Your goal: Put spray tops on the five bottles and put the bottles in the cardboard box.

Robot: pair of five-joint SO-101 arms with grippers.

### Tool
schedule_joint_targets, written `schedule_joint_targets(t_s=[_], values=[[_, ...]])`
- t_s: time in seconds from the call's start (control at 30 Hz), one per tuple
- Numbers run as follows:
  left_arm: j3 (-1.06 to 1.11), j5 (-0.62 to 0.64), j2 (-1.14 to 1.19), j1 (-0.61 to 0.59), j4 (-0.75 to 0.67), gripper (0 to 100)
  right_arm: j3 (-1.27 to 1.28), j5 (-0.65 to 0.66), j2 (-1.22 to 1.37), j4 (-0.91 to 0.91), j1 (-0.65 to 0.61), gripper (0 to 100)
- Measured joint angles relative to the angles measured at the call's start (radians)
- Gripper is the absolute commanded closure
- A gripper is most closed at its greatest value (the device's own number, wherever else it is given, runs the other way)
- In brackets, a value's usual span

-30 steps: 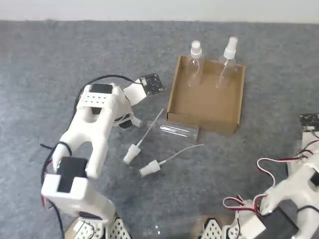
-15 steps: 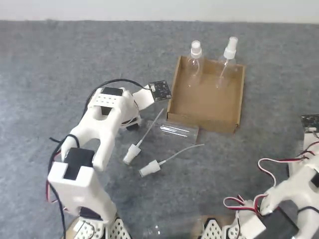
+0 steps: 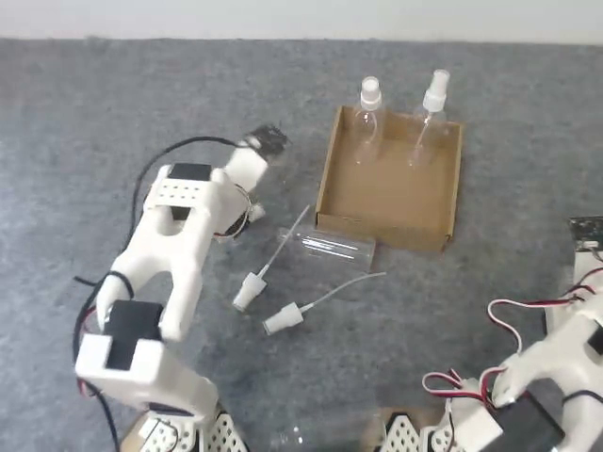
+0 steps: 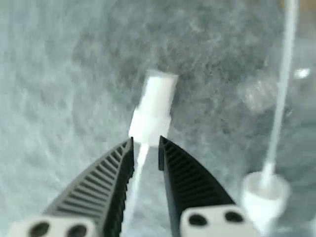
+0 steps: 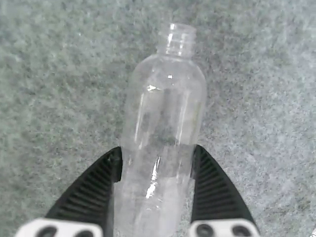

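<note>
My left gripper point(image 4: 145, 143) is part shut over the thin tube of a white spray top point(image 4: 153, 108), whose head sticks out past the fingertips just above the grey mat. Beside it lies a second spray top point(image 4: 264, 190). In the high view the left arm point(image 3: 179, 235) stands left of the cardboard box point(image 3: 334, 165), with two loose spray tops point(image 3: 250, 290) point(image 3: 285, 318) and a clear bottle point(image 3: 330, 247) lying in front of the box. Two capped bottles point(image 3: 369, 99) point(image 3: 435, 92) stand in the box. My right gripper point(image 5: 158, 155) is shut on an uncapped clear bottle point(image 5: 165, 108).
The grey mat point(image 3: 85, 141) has free room at the far left and in the middle right. The right arm point(image 3: 537, 377) is folded at the near right corner with red and white cables looped over it. The arm bases line the near edge.
The left arm swung toward the box half a second ago, then pulled back left, and its wrist has turned. The right arm and the loose parts have not moved.
</note>
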Motion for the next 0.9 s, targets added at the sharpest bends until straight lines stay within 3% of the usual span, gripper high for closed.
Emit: schedule_joint_targets(t_s=[0.13,0.27,0.43,0.63,0.9], values=[[0.049,0.282,-0.028,-0.017,0.025,93,0.000,0.000,0.000,0.000,0.000,96.1],[0.057,0.319,-0.037,-0.020,0.006,90,0.000,0.000,0.000,0.000,0.000,96.1],[-0.074,0.250,-0.057,-0.012,0.054,82,0.000,0.000,0.000,0.000,0.017,96.1],[-0.265,0.106,0.026,0.048,0.129,82,0.000,0.000,0.000,0.000,0.018,96.1],[-0.310,-0.034,0.244,0.052,0.133,87,0.000,0.000,0.000,0.000,0.018,96.1]])
